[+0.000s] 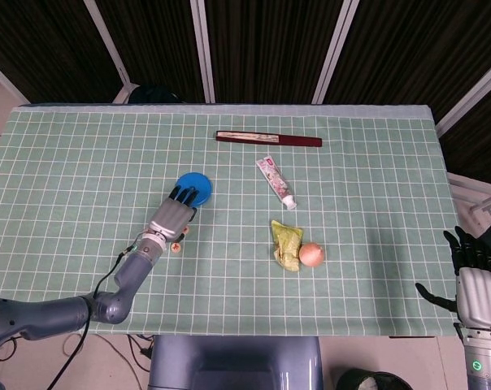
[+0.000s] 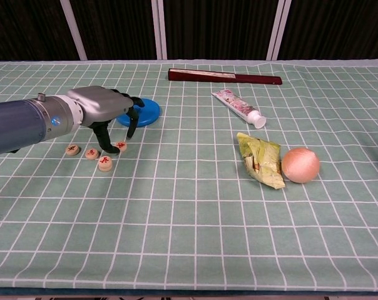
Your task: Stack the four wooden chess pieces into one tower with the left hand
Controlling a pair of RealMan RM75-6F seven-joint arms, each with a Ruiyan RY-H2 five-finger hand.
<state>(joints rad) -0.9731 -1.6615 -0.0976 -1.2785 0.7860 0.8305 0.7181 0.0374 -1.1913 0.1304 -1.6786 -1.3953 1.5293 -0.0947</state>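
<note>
the table (image 2: 195, 250) is wearing a green cloth with thin white lines that are making little squares all over it. behind the table, dark slatted walls with white bars are standing in the room.

the left robot hand (image 2: 104, 106) is reaching down over the four wooden chess pieces (image 2: 96, 153), near the left side of the table. its dark fingertips (image 2: 106, 145) are pointing down around one round piece (image 2: 120, 146), one on each side, but i cannot tell if they are squeezing it or only touching. that piece is lying flat on the cloth. the other three pieces are lying flat just beside it, close together, not stacked.

a blue round lid (image 2: 141, 112) is sitting just behind the hand. a long dark red stick (image 2: 224, 76) is lying near the far edge. a small tube (image 2: 238, 107) is lying near the middle. a crumpled yellow-green wrapper (image 2: 261, 162) is touching a round orange ball (image 2: 300, 164).

the right robot hand (image 1: 473, 280) is waiting past the right edge of the table, fingers spread, holding nothing.
</note>
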